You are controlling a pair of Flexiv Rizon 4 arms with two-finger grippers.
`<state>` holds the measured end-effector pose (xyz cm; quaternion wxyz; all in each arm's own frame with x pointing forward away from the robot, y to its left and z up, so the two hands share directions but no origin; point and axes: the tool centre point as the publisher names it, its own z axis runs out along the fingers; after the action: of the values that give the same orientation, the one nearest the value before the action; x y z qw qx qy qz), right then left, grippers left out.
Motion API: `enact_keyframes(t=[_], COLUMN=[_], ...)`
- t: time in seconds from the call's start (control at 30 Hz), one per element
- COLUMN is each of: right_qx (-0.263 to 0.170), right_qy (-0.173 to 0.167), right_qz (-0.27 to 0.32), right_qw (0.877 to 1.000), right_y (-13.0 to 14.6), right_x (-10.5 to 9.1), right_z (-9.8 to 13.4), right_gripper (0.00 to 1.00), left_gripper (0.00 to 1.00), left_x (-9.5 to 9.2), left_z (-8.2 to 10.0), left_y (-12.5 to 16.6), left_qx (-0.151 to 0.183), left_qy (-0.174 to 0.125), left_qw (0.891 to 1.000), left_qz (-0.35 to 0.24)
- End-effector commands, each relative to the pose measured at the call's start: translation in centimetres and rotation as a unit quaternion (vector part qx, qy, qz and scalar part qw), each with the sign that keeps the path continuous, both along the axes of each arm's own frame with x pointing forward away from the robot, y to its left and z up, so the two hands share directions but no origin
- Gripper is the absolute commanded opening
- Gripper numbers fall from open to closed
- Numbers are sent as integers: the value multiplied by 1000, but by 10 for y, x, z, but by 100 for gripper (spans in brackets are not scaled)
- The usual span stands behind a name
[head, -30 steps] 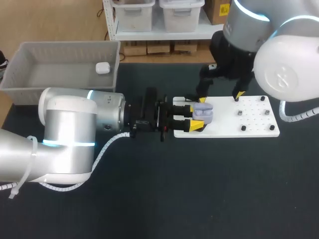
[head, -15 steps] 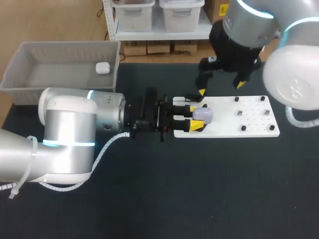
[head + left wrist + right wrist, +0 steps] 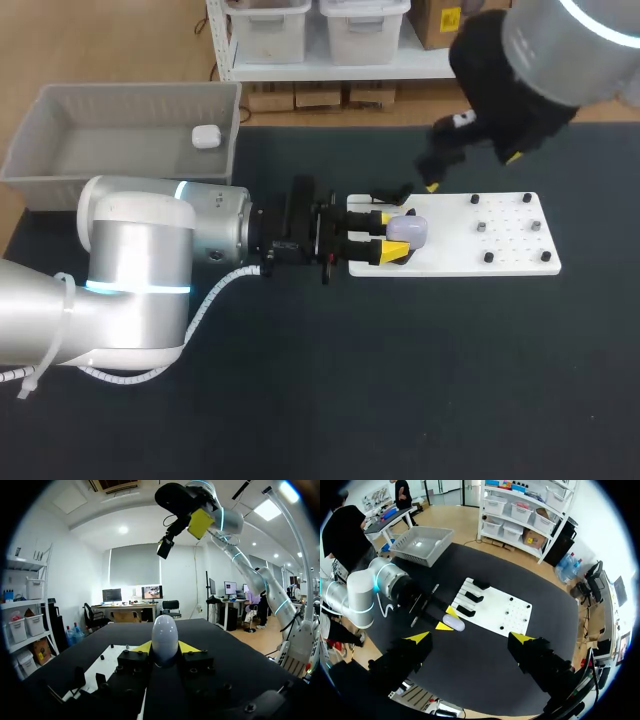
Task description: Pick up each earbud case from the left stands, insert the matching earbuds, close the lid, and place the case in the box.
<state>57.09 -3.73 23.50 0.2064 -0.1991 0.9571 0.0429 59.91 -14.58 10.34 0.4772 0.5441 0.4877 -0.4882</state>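
Looks like time to carry the case to the box (lid seems shut already, smooth like an egg). Pinched from two sides by the left gripper point(image 3: 395, 236): the purple earbud case point(image 3: 410, 230), at the left end of the white board point(image 3: 510, 255). Up high over the far edge of the board, touching nothing: the right gripper point(image 3: 470, 638), spread wide with nothing in it.

Hold the pinch tight to stop any slipping. Lift straight up first, clear of the black stands point(image 3: 474, 597) on the board's left end. Then swing over to the grey box point(image 3: 232, 130) at the far left corner of the dark table point(image 3: 400, 380). Go over the wall, not into it. Aim for a bare spot on the box floor, away from the white case point(image 3: 206, 137) near its right wall. Go low before letting go, for a soft landing. Leave the right gripper up and out of the way.
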Motion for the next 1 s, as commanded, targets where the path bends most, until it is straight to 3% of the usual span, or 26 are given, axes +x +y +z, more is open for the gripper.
enact_keyframes(t=[0.03, 0.23, 0.4, 0.57, 0.77, 0.93, 1.0], right_qx=[17, 17, 17, 17, 17, 17, 17], right_qy=[-37, -37, -37, -37, -37, -37, -37], right_qz=[0, 0, 0, 0, 0, 0, 0], right_qw=[999, 999, 999, 999, 999, 999, 999], right_y=[-5, -5, -5, -5, -5, -5, -5], right_x=[-7, -7, -7, -7, -7, -7, -7], right_z=[-2, -2, -2, -2, -2, -2, -2], right_gripper=[100, 100, 100, 100, 100, 100, 100], left_gripper=[0, 0, 0, 0, 0, 0, 0], left_x=[-4, -4, 18, 54, 96, 126, 135], left_z=[9, 38, 70, 86, 88, 79, 74], left_y=[4, 28, 70, 119, 173, 227, 251], left_qx=[-8, -23, -32, 18, 75, 118, 118], left_qy=[-5, -29, -66, -112, -130, -129, -118], left_qw=[1000, 998, 991, 979, 959, 930, 919], left_qz=[8, 47, 109, 166, 241, 323, 357])
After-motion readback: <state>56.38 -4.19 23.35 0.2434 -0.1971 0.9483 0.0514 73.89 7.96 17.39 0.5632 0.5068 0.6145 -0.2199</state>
